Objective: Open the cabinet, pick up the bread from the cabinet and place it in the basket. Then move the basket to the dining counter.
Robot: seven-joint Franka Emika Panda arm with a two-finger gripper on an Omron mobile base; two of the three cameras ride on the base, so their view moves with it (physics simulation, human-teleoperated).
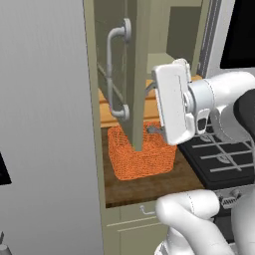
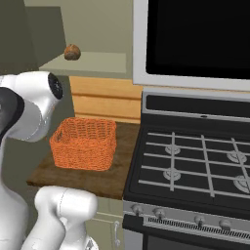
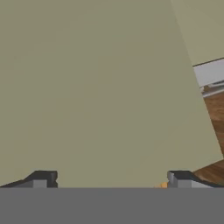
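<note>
We see the small brown bread roll (image 2: 72, 52) on the sage-green cabinet's (image 1: 137, 74) shelf, upper left of the right view; orange woven basket (image 2: 84, 142) sits below, centre-left. Door swung open; gripper (image 3: 109, 180) spread wide and empty, facing its panel. Next we'd judge: reach round for bread. The door hides it in the left view.

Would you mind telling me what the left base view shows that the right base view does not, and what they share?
The left base view alone shows the open cabinet door edge-on with its curved silver handle, and the robot's hand behind it. The right base view alone shows the bread on the cabinet shelf. Both show the orange basket on the wood countertop.
</note>
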